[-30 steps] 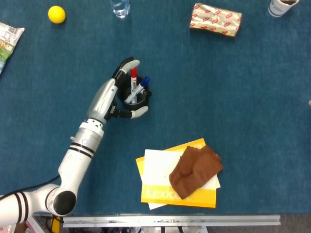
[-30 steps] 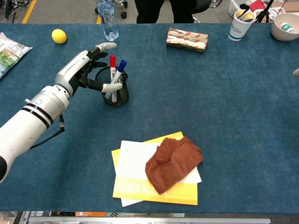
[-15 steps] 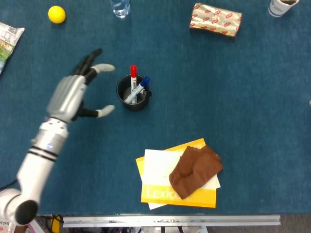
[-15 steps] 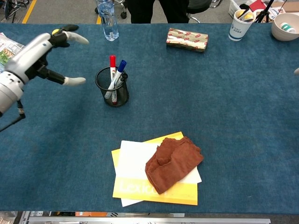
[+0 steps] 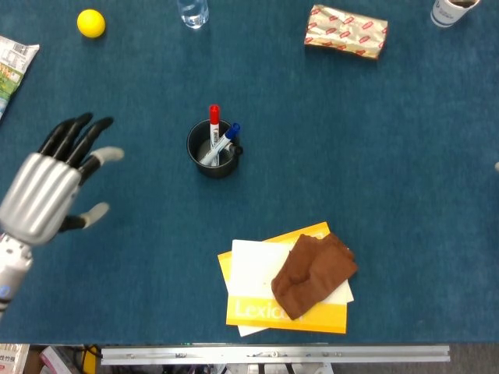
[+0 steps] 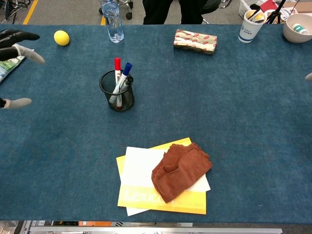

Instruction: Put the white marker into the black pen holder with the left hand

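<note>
The black mesh pen holder (image 5: 212,151) (image 6: 117,92) stands upright left of the table's middle. White-bodied markers lean inside it, one with a red cap (image 5: 214,117) (image 6: 117,65) and one with a blue cap (image 5: 231,132) (image 6: 126,68). My left hand (image 5: 48,193) hovers far left of the holder, fingers spread, holding nothing. The chest view catches only its fingertips (image 6: 19,45) at the left edge. A pale tip at the right edge (image 6: 308,76) is all that shows of my right hand.
A yellow ball (image 5: 91,22), a clear bottle (image 6: 112,19) and a wrapped box (image 5: 345,31) lie along the far side. A snack bag (image 5: 12,66) sits far left. A brown cloth (image 5: 314,274) rests on a yellow book (image 5: 257,310) near the front. A cup (image 6: 250,24) and bowl (image 6: 298,27) stand back right.
My left hand has left the pen holder and swung left and back toward me, fingers spread. The markers stay in the holder.
</note>
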Tool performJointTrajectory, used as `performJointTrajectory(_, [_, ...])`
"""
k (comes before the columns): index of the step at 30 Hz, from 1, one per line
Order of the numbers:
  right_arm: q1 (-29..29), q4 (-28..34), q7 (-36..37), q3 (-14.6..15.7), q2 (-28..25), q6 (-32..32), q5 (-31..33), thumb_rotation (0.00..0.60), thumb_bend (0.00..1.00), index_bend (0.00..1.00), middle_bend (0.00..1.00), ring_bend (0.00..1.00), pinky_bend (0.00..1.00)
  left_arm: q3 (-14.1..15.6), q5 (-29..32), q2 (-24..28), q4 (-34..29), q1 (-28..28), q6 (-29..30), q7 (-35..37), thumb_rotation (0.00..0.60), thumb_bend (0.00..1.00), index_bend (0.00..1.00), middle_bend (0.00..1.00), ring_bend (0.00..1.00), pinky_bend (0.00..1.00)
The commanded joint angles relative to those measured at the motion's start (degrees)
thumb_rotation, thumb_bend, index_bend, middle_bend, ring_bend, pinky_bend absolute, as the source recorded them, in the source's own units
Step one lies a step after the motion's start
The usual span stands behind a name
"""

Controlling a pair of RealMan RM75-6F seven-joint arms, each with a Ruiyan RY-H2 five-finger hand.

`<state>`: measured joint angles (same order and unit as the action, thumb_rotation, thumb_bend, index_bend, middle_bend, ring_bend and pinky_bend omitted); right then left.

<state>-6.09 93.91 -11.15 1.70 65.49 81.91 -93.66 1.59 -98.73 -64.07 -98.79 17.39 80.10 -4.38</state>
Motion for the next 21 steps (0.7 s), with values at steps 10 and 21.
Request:
performJointTrajectory(10, [0.3,-0.2,-2.0,-0.9,0.3,0.0,2.1,0.6,0.0,0.3,0.32,0.2,0.26,1.8,0.3,0.9,6.4,-8.5,11.6,3.2,0.6,0.15,0.34,0.13,0.05,0.11])
performJointTrajectory(21, [-0.4,-1.1,-2.0,-1.9,0.7,-1.8,4.5,0.6,0.0,0.3,0.32,0.2,0.26,1.5,2.3,-0.7,7.9,-8.6,8.6,4.8,0.6,0.15,0.36,0.15,0.06,0.12])
